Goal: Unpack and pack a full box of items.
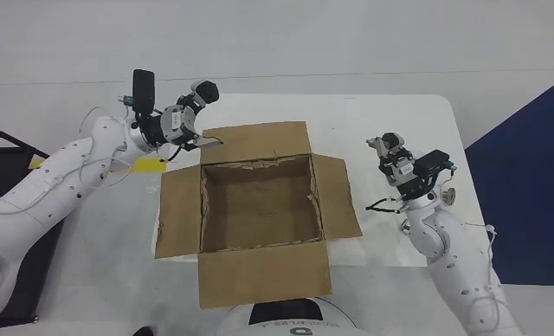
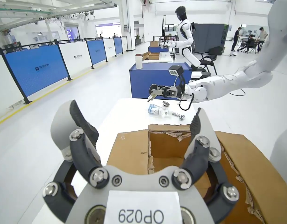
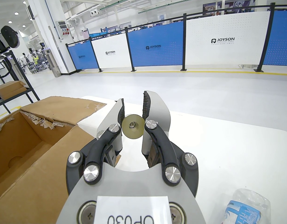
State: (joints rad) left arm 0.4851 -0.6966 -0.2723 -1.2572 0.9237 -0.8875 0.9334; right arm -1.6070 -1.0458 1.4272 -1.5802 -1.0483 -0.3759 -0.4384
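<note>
Brown cardboard box [image 1: 264, 275] in frame centre, flaps spread, edges torn. Left gripper [image 2: 136, 110] gapes wide; right gripper [image 3: 133, 99] pinches a small yellowish disc [image 3: 132, 129].

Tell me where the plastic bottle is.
Left wrist view: the bottle lies on its side on the table, on the box's right side, near the right gripper and beside a metal part.

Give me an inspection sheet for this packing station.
Surface: white table, box in the middle.
Job's things: cardboard box, flaps open; plastic bottle and metal part lying on the table.
Clutter: nothing seen.
Hands: left hand open over a corner of the box; right hand shut on a yellowish disc.
Cables: black cable looped under the right wrist.
Surroundings: blue and white barriers; another robot at a far table.
</note>
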